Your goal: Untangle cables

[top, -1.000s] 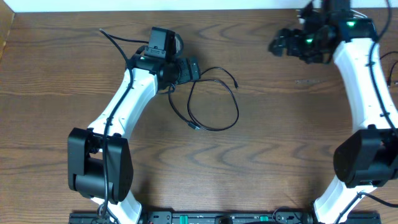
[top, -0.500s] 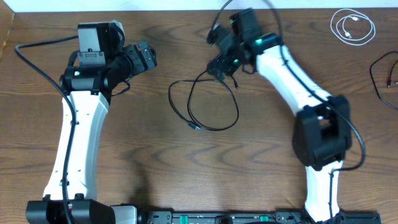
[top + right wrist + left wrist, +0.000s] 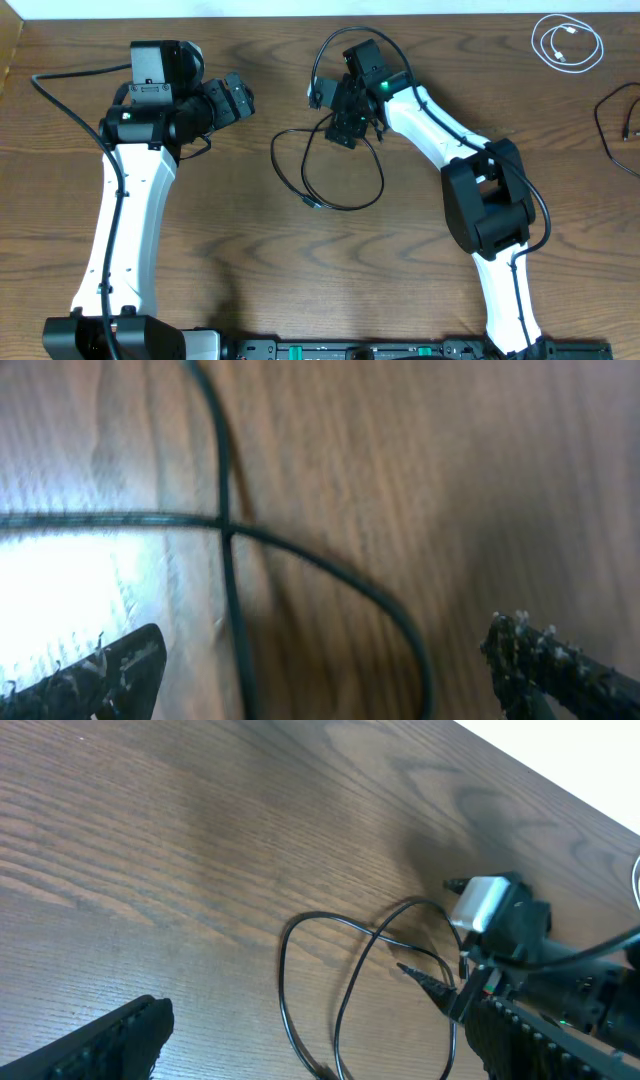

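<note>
Right gripper [image 3: 337, 115] hangs with its jaws spread wide and nothing clamped, over the top of the black cable [image 3: 345, 205] at upper centre of the overhead frame; from its wrist camera I see two strands crossing on the wood between the fingers [image 3: 95, 675] (whether a tip touches one I cannot tell). That cable lies flat as one loose oval loop, its long axis running roughly left to right, with a plug end at the loop's lower left. Left gripper [image 3: 238, 100] is just as wide open and empty, well apart at upper left, pointing right towards the loop. I count three cables: this one, a white cable [image 3: 567, 43] coiled in the upper right corner near the far edge, and a second black cable [image 3: 612, 112] cut off by the right edge. Bare table [image 3: 250, 260] lies below and left of the loop.
</note>
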Action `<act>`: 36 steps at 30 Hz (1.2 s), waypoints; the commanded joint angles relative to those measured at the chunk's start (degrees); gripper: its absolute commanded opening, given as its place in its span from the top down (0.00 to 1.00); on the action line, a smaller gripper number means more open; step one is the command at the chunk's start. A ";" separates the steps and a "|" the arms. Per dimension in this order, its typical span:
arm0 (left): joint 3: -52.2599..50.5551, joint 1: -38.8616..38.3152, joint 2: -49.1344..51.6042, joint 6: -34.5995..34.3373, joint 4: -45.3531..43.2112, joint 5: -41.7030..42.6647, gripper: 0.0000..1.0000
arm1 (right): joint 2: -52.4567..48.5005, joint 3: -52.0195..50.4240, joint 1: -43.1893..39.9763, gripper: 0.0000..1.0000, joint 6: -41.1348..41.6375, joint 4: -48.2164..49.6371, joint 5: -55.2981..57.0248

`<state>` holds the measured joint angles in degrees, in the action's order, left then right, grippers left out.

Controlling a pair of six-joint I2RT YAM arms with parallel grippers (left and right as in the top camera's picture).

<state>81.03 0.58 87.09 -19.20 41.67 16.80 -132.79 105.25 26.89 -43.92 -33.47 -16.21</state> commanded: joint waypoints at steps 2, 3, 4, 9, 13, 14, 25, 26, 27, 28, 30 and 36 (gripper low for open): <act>0.66 0.00 0.13 1.18 0.09 0.50 0.02 | -0.52 -0.04 0.26 0.02 -8.09 -1.95 -0.02; 0.66 0.00 0.13 1.18 0.11 0.50 0.02 | -0.55 -0.04 0.26 0.03 -8.94 -1.90 0.00; 0.66 0.00 0.13 1.18 0.11 0.50 0.02 | -0.66 -0.04 0.26 0.03 -9.38 -1.81 0.00; 0.66 0.00 0.13 1.18 0.09 0.50 0.02 | -2.29 -0.04 0.52 0.04 -10.36 -0.35 -0.02; 0.66 0.00 0.13 1.18 0.09 0.50 0.02 | -2.62 -0.04 1.90 0.04 -8.04 3.19 -1.09; 0.66 0.00 0.13 1.18 0.09 0.50 0.02 | -2.62 -0.04 2.21 0.04 -7.19 3.98 -1.07; 0.66 0.00 0.13 1.18 0.11 0.50 0.02 | -6.47 -0.04 2.99 0.10 -6.91 7.19 -0.20; 0.66 0.00 0.13 1.18 0.11 0.50 0.02 | -7.04 -0.04 2.99 0.11 -6.91 7.41 -0.20; 0.66 0.00 0.13 1.18 0.11 0.50 0.02 | -7.61 -0.04 3.10 0.13 -6.91 7.56 -0.22; 0.66 0.00 0.13 1.18 0.09 0.50 0.02 | -7.98 -0.04 3.19 0.16 -6.86 7.76 -0.28; 0.66 0.00 0.13 1.18 0.11 0.50 0.02 | -8.94 -0.04 3.26 0.31 -6.23 7.98 -1.51; 0.66 0.00 0.13 1.18 0.11 0.50 0.02 | -9.70 -0.04 3.32 0.99 10.95 7.69 -2.51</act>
<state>81.03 0.58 87.11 -19.20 41.76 16.82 -139.06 106.06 29.87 -43.44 -24.49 -20.97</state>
